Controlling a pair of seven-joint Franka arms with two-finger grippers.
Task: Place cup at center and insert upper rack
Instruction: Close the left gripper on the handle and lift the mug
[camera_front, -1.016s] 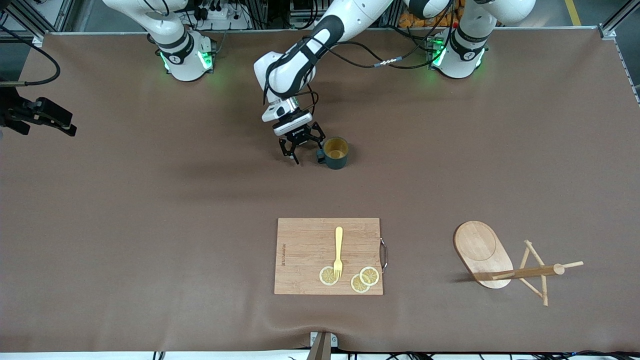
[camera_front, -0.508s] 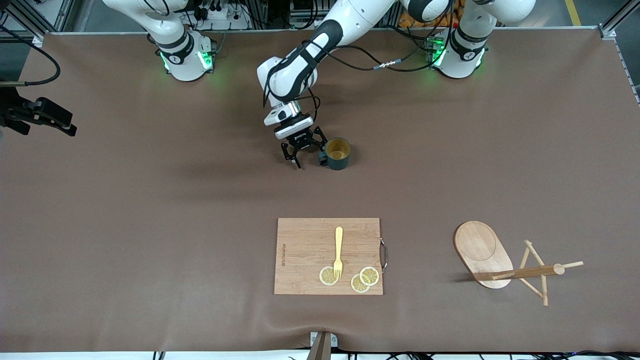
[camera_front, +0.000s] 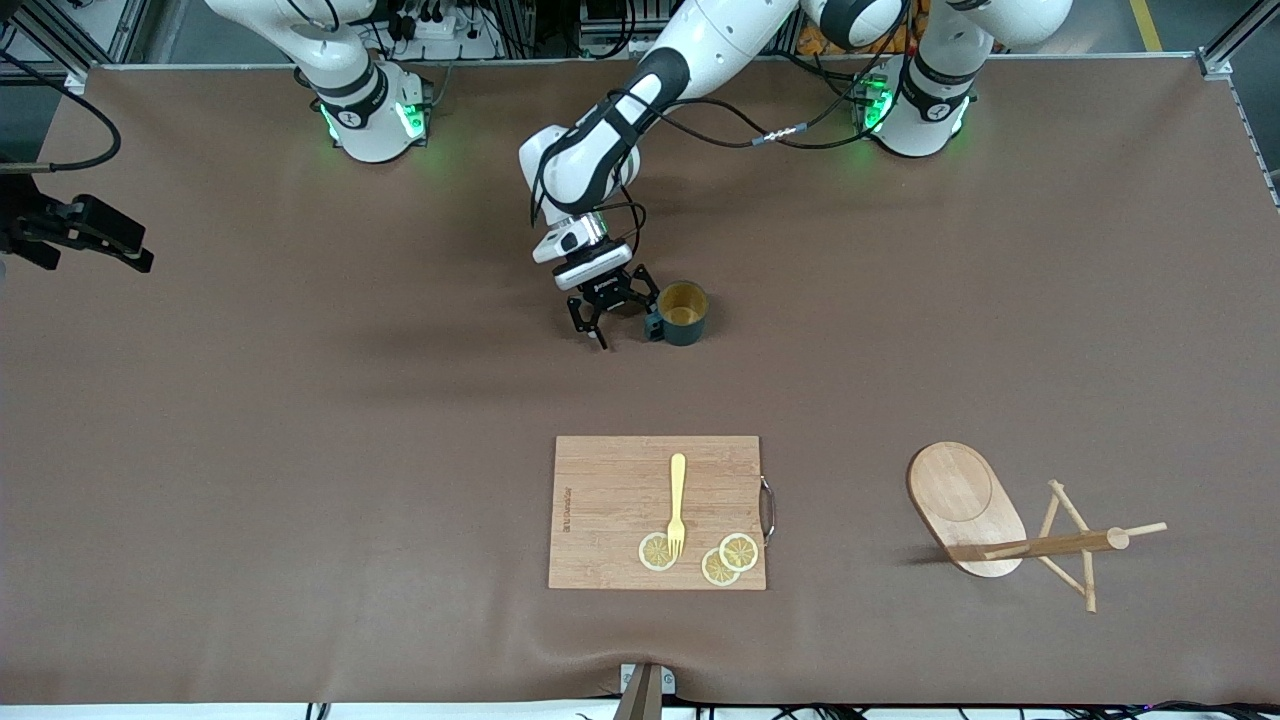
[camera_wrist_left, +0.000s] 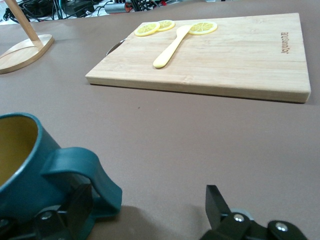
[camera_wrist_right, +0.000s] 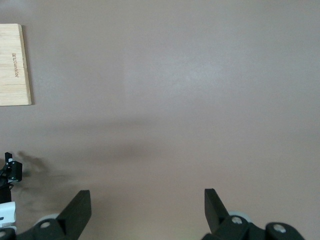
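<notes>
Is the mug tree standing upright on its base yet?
Yes, the upper rack stands upright toward the left arm's end of the table, its post pointing up and its oval base lying flat.

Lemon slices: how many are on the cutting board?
3, all on the cutting board at its edge nearest the front camera: one under the fork tines, two overlapping beside it. None seems hidden.

Cup and left claw nearer camera
</notes>
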